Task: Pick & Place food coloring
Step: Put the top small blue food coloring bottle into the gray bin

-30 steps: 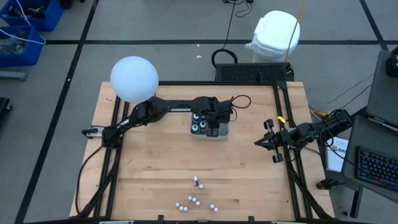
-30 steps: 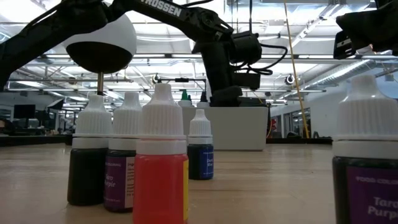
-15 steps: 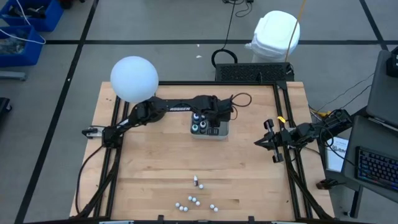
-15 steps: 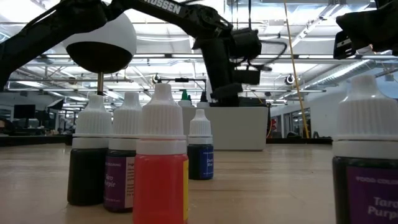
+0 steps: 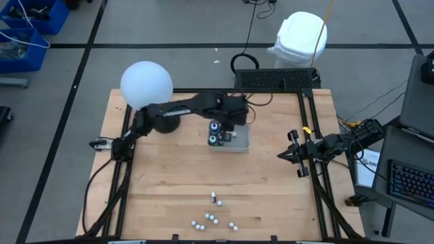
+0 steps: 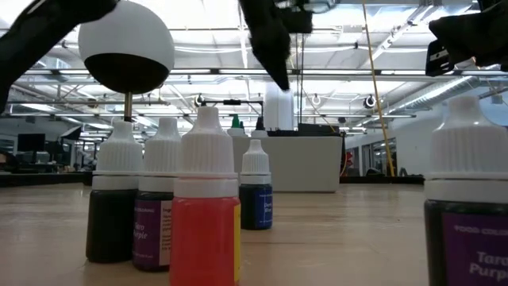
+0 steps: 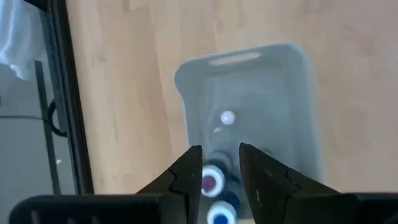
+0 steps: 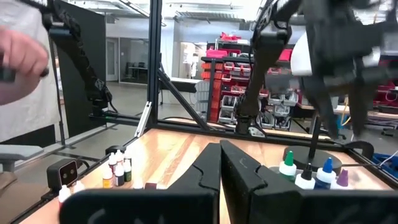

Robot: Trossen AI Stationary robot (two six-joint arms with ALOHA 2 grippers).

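Nearest the table's front edge, a loose cluster of food coloring bottles [image 5: 213, 218] stands upright, well apart from both arms. Farther back, the left gripper [image 7: 219, 163] hangs above the grey tray [image 5: 240, 138], fingers spread and empty, bottles already in the tray [image 5: 217, 133] directly below. The right gripper [image 8: 220, 163], pressed together, waits near the right edge. Judging by position, the remaining bottles lie frontward of both arms.

The wooden table [image 5: 169, 176] fills the middle of the high view. A grey tray [image 5: 239, 140] sits on it just above the middle. Small food coloring bottles [image 5: 213, 218] stand near the bottom edge.
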